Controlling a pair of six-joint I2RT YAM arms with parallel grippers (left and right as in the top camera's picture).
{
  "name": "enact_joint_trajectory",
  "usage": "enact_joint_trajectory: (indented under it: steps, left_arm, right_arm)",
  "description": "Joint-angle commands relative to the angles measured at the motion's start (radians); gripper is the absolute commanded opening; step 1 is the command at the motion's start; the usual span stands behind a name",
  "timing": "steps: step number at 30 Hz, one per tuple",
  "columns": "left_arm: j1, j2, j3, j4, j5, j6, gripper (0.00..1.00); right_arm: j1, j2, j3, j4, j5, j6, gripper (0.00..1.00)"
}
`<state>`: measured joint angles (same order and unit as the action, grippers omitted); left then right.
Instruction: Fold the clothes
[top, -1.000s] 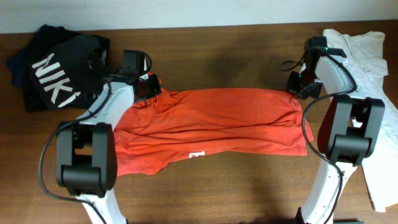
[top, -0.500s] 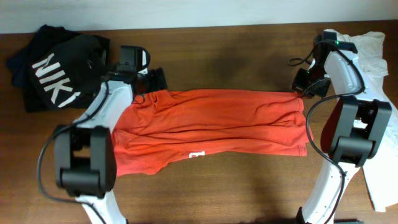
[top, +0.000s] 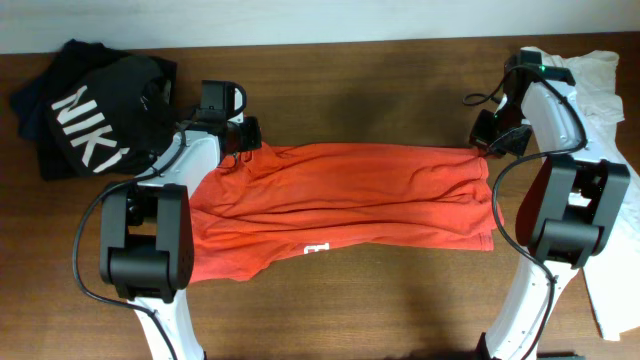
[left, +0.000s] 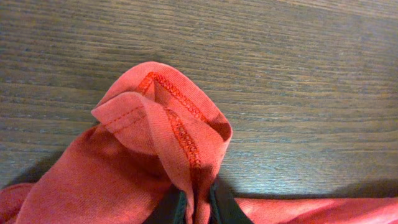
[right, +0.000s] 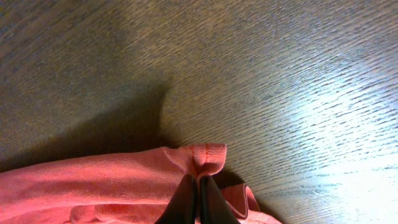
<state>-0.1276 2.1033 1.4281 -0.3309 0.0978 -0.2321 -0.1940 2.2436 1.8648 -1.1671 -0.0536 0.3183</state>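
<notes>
So far the fold looks barely begun. Beside the black shirt (top: 85, 105) at far left, the left gripper (top: 243, 138) is closing on a stitched hem corner of the orange-red T-shirt (top: 350, 195). The shirt lies stretched across the middle of the wood-grain table (top: 380, 90), apparently doubled once, its thin knit rumpled in long creases. The right gripper (top: 490, 140) pinches the opposite hem. Further folds remain.

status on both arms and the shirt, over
Both on orange-red T-shirt: left gripper still closing on one end, right gripper shut on the other. Stretched between them. Off to sides: black shirt, white cloth.
</notes>
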Motion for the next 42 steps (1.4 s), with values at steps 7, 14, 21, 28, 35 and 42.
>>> enact_joint_trajectory:
  steps: [7,14,21,28,35,42]
  left_arm:
    - [0.006,-0.029,0.241,-0.375,-0.106,-0.01,0.0]
    - [0.019,-0.082,0.262,-0.639,-0.121,-0.01,0.0]
    - [0.088,-0.107,0.262,-0.906,-0.121,-0.013,0.0]
    - [0.139,-0.107,0.262,-1.08,-0.121,-0.013,0.01]
    - [0.144,-0.107,0.261,-1.257,-0.181,-0.04,0.0]
    - [0.144,-0.107,0.147,-1.214,-0.206,-0.067,0.01]
  right_arm:
    - [-0.009,-0.022,0.02,-0.01,-0.006,0.012,0.04]
    - [-0.011,-0.027,0.115,-0.147,0.002,0.012,0.04]
    - [-0.026,-0.027,0.17,-0.309,0.025,0.011,0.04]
    - [-0.043,-0.027,0.172,-0.428,0.077,0.012,0.04]
    - [-0.051,-0.06,0.159,-0.532,0.088,0.012,0.04]
    - [-0.048,-0.235,-0.009,-0.488,0.103,0.009,0.04]
